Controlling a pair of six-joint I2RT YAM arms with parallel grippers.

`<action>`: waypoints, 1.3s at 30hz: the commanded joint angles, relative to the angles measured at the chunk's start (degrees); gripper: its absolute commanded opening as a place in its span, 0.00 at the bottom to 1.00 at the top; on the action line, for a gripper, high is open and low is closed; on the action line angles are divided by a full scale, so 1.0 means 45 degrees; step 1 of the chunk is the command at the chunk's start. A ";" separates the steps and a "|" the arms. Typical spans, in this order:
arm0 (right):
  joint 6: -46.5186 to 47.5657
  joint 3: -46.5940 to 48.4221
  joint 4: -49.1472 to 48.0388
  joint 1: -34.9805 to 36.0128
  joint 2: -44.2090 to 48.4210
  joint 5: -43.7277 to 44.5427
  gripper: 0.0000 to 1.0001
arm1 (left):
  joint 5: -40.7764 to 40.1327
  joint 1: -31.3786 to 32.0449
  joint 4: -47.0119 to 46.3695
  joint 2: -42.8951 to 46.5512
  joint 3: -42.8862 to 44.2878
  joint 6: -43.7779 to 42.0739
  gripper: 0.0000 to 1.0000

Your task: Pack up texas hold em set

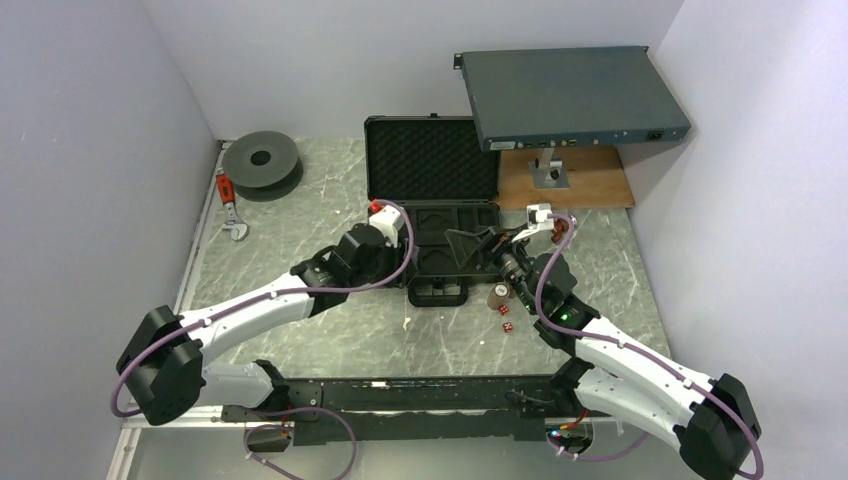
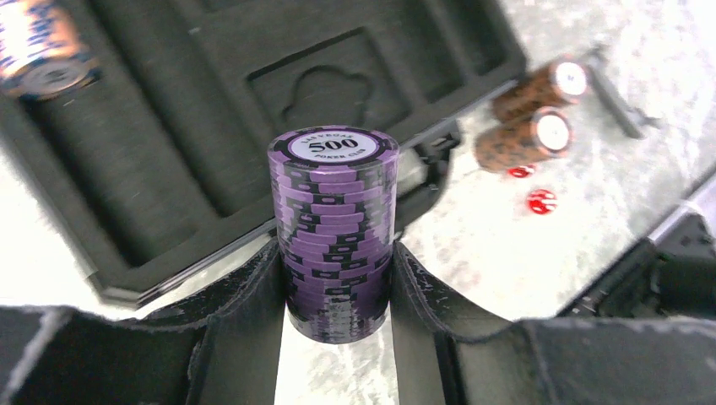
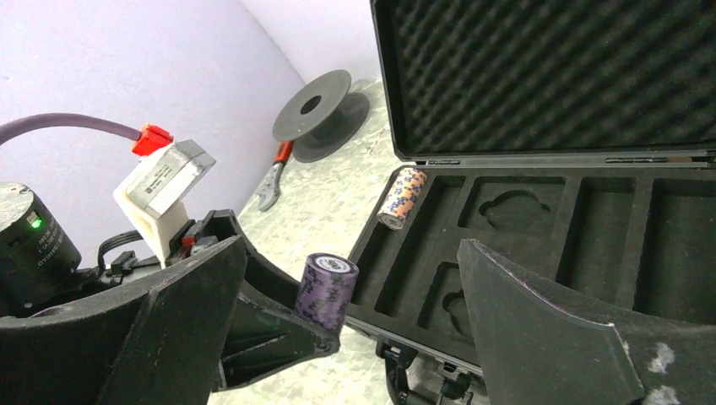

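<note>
around the set: a grey rack box (image 1: 575, 95) sat propped at the back right, over a wooden board (image 1: 590, 180), and in the top view it covered the far right corner of the foam lid (image 1: 432, 160). a dark spool (image 1: 262, 160) and a red-handled tool (image 1: 228, 200) lay close together at the left.

the left gripper (image 2: 335, 253) pinched the purple chip stack (image 2: 335, 194) by its sides, just off the front left corner of the black briefcase (image 3: 380, 228). the stack stood upright, long axis vertical, "500" face up. we couldn't tell if it touched the table. the top view hid it under the wrist.

the right gripper (image 3: 363, 278) had its jaws spread wide w/ nothing between, in front of the tray (image 3: 591, 228).

the case lay open, long axis left-right, lid up at the far side. 1 striped chip stack (image 3: 401, 197) lay on its side in the leftmost slot, blurred in the left wrist view. 2 brown chip stacks (image 2: 523, 139) stood upright on the table near 2 red dice (image 2: 541, 201).
</note>
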State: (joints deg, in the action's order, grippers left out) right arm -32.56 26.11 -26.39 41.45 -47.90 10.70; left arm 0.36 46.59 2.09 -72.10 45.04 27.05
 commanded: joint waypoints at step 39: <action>0.0564 0.0214 -0.0457 0.0223 0.0352 0.0793 1.00 | -0.3819 -0.1512 0.4773 -0.4258 0.4878 0.0122 0.00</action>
State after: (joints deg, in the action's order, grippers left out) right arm -31.07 26.11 -25.89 41.78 -47.13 13.13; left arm -18.50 40.12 27.64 -90.83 63.57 28.91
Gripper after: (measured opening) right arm 0.993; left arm 0.459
